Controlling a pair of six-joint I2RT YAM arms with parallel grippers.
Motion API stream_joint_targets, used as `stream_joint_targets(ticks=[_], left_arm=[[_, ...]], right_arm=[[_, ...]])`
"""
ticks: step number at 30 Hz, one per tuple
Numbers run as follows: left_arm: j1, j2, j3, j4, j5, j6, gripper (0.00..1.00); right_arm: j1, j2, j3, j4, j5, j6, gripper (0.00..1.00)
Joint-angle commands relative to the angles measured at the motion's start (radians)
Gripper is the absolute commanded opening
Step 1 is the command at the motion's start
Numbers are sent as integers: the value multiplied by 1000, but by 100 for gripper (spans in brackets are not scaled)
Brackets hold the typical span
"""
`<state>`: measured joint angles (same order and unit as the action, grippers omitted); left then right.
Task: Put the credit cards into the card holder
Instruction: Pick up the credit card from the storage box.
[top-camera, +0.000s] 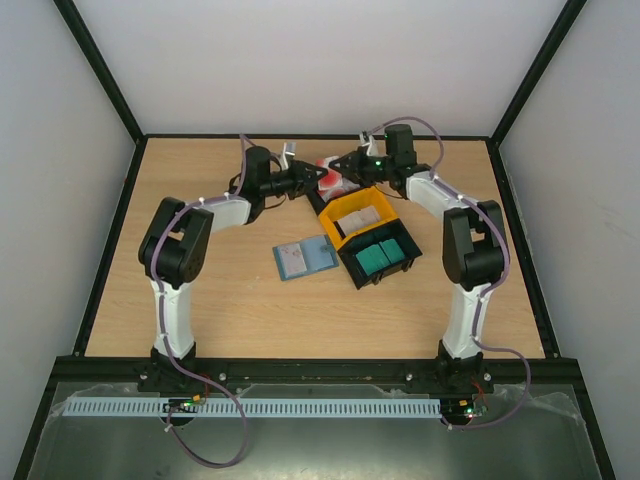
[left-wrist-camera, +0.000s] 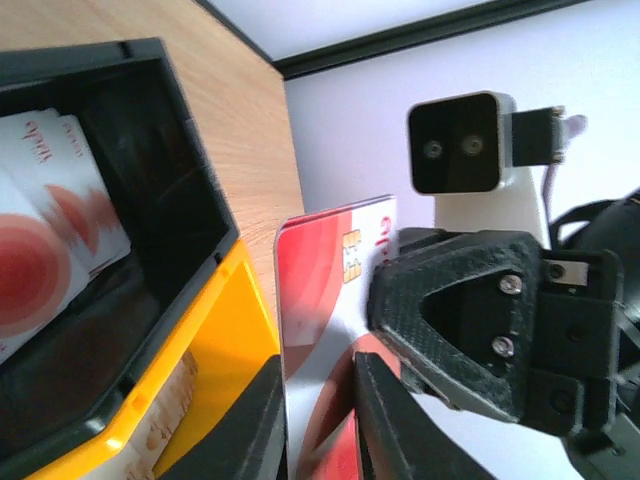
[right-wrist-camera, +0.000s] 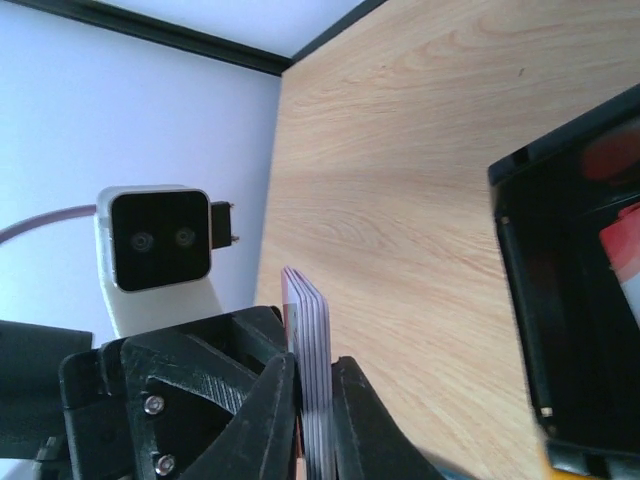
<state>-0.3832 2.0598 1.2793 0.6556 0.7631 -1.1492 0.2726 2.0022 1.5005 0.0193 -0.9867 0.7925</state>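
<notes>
A stack of several red-and-white credit cards (right-wrist-camera: 310, 310) stands edge-on between the fingers of my right gripper (right-wrist-camera: 315, 370), which is shut on it above the far black bin (top-camera: 322, 203). In the left wrist view the front card (left-wrist-camera: 320, 260) shows its face, with a right finger (left-wrist-camera: 450, 330) pressed on it. My left gripper (left-wrist-camera: 318, 375) has its fingers slightly apart around this card's lower part. One finger lies along the card's edge; a pinch does not show. The teal card holder (top-camera: 301, 259) lies open on the table, near the arms.
The black bin (left-wrist-camera: 150, 120) holds more red-and-white cards (left-wrist-camera: 40, 230). Beside it is a yellow bin (left-wrist-camera: 200, 340) with pale cards, then a second black bin (top-camera: 350, 268) with teal cards (top-camera: 380, 255). The back wall is close behind both grippers.
</notes>
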Motion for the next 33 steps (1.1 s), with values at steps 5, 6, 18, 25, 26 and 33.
stream_joint_targets(ticks=[5,6,18,25,26,33], left_arm=[[2,-75,-12,86,51,-38,11],[4,-80,-14,89,53,-43,10],[19,-127,-49,288,104,-233,4],[22,-147,-48,328,117,-272,3],[22,-148,-49,337,119,-281,3],[23,-158,-42,401,127,-328,3]], right_arm=[[-33,-103,-63,261,-110,182,18],[-38,-109,-80,290,-114,202,19],[-61,-163,-222,634,-143,404,16],[-62,-173,-219,560,-138,344,6],[-60,-173,-215,544,-137,330,6],[-60,-180,-213,426,-125,242,5]])
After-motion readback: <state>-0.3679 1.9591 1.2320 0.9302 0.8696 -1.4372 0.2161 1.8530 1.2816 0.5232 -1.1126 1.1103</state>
